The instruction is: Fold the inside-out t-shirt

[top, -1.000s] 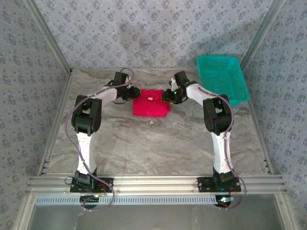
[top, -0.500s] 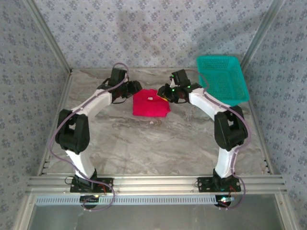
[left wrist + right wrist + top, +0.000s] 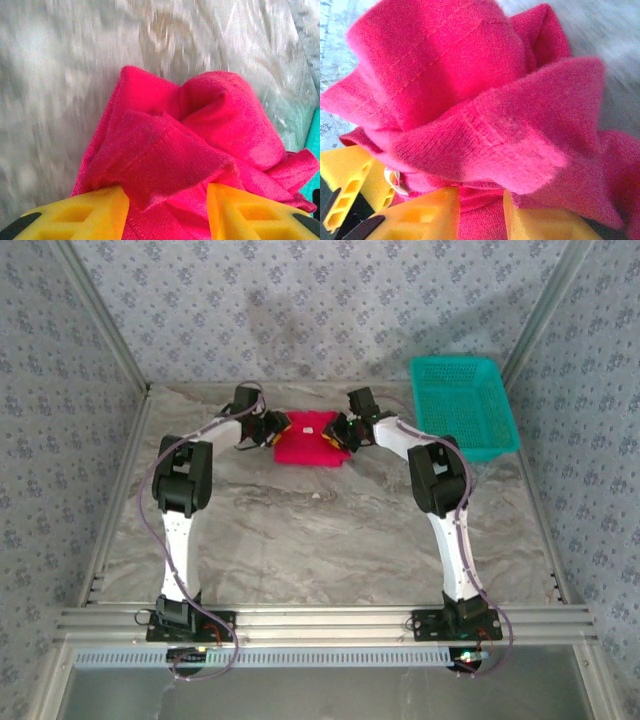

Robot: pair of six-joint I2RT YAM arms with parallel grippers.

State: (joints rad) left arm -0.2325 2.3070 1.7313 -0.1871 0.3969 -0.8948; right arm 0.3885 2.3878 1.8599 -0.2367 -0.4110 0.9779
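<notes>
Left gripper (image 3: 167, 202): my yellow plastic fingers (image 3: 95, 212) are clamped on a thick fold of the inside-out t-shirt (image 3: 308, 443). Right gripper (image 3: 480, 212): jaws are narrow, pinching a thinner bunch of the same cloth. The material is a soft, fuzzy crimson knit with raised stitched seams, heaped in peaked folds. The shirt lies at the far middle of the marble-patterned table (image 3: 300, 530), between both grippers. The white tag (image 3: 309, 428) on top is too small to read. The teal mesh basket (image 3: 462, 400) stands at the far right, apart from the shirt. The near tabletop is open.
</notes>
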